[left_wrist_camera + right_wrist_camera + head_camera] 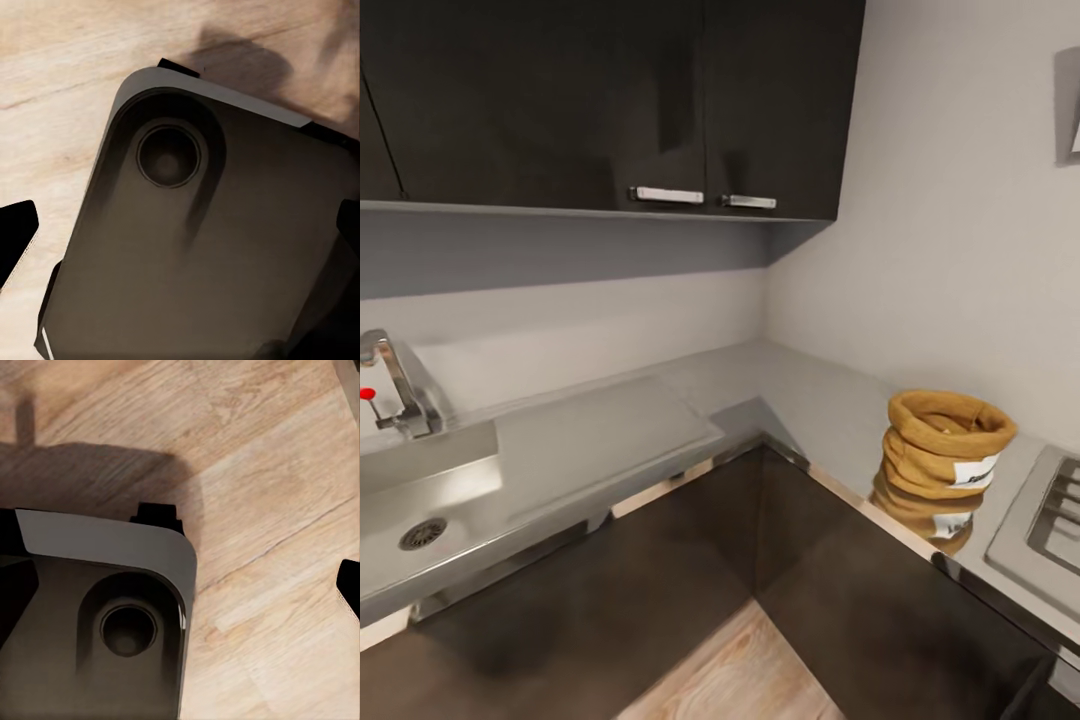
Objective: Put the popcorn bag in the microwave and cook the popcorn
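Nearest in the head view is the pale wood-plank floor (730, 665), closed in by dark cabinet fronts (660, 590) that meet in an inside corner. Above them runs the long shiny grey steel-like surface (780, 390), bending round that corner. On its right-hand run stands the small tan-brown burlap-like popcorn bag (942, 443) with a rolled rim and a white label, upright, mouth open (its inside is too shadowed to tell what it holds), mirrored in the steel below it. Just beside the bag, at the picture's right edge, lies the grey gas hob with black grates (1050, 520). On the left run sits the steel sink basin (420, 505) with a round drain, with a chrome tap with a red-tipped lever (395, 385) behind it. Farther back rise the pale wall and dark upper cabinets with silver handles (660, 100). Both wrist views look down on the wooden floor and a dark grey rounded base plate (217, 247) with a round recess; only dark finger edges show at the margins, so I cannot tell whether either end effector is open or closed.
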Motion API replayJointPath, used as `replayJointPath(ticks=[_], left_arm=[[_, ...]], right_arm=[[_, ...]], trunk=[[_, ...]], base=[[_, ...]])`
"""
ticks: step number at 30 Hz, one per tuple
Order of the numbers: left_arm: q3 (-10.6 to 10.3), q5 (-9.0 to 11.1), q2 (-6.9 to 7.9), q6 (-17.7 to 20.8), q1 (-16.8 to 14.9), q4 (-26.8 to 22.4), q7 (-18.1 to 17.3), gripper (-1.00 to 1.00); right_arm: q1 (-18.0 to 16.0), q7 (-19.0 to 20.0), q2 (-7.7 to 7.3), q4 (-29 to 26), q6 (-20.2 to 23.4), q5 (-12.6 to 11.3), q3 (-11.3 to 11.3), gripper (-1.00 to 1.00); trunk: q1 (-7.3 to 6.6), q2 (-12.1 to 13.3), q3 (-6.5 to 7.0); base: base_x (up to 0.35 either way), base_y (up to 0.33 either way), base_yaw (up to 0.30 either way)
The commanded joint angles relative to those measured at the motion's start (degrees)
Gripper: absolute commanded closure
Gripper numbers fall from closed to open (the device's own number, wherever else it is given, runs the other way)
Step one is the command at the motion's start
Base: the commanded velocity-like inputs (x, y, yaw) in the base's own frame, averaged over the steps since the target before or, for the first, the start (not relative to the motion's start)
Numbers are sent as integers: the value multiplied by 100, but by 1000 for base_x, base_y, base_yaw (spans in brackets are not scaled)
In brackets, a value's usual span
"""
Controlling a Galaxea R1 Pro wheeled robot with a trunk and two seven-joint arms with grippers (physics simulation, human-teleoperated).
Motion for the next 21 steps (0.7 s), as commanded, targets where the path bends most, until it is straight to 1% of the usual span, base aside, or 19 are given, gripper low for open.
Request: replayJointPath(ticks=[1,16,19,21], left_arm=[[-11,33,-1,-12,1,-5,-1,-100],[-11,33,-1,-13,1,-5,-1,-100],[-4,36,-1,-13,1,-7,3,-100],[5,41,-1,-13,1,-9,8,-100]], right_arm=[[-8,-1,-2,18,-30,51,-49,-100],[-5,-4,-2,18,-42,51,-49,-100],[-6,-13,-1,18,-69,29,-56,-100],[-6,-16,3,18,-67,11,-62,-100]], trunk=[[3,-2,-5],[3,-2,-5],[3,-2,-5],[3,-2,-5]], base=[[317,76,0],[317,76,0],[138,21,-10],[44,7,-119]])
